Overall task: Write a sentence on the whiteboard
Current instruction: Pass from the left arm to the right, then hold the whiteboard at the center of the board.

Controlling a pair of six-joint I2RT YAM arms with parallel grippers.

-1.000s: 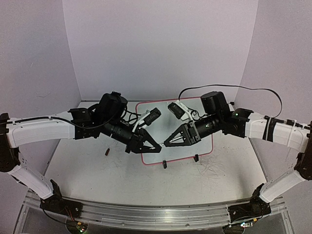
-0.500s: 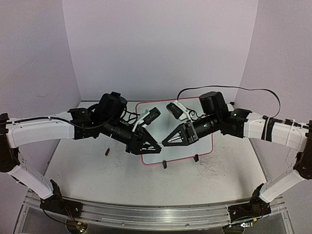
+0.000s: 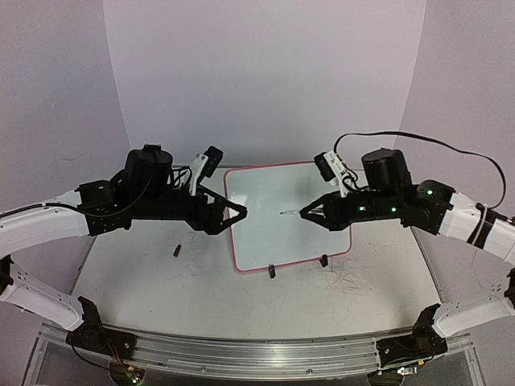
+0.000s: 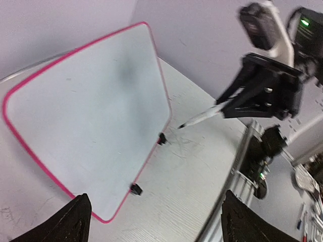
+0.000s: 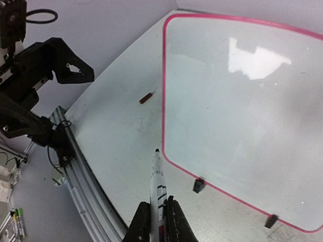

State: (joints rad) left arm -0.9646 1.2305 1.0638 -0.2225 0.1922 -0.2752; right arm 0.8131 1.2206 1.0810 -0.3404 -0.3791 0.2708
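The whiteboard [image 3: 278, 233] lies mid-table, pink-framed with black clip feet, and its surface is blank; no sentence shows on it. My right gripper [image 3: 306, 213] hovers over the board's right half, shut on a white marker [image 3: 291, 212] whose black tip points left. In the right wrist view the marker [image 5: 157, 179] sticks out from the shut gripper [image 5: 159, 222], its tip above the table just off the whiteboard's [image 5: 237, 111] corner. My left gripper [image 3: 232, 219] stands open and empty at the board's left edge. In the left wrist view its gripper [image 4: 159, 224] is open above the whiteboard [image 4: 86, 111].
A small dark red cap [image 3: 177, 250] lies on the tabletop left of the board, also seen as the cap [image 5: 147, 98] in the right wrist view. Faint grey scribbles [image 3: 350, 281] mark the tabletop at front right. Purple walls close in the back and sides.
The grippers were together over the board's lower left with the marker between them. The left gripper opened and drew back left; the right moved right, carrying the marker.
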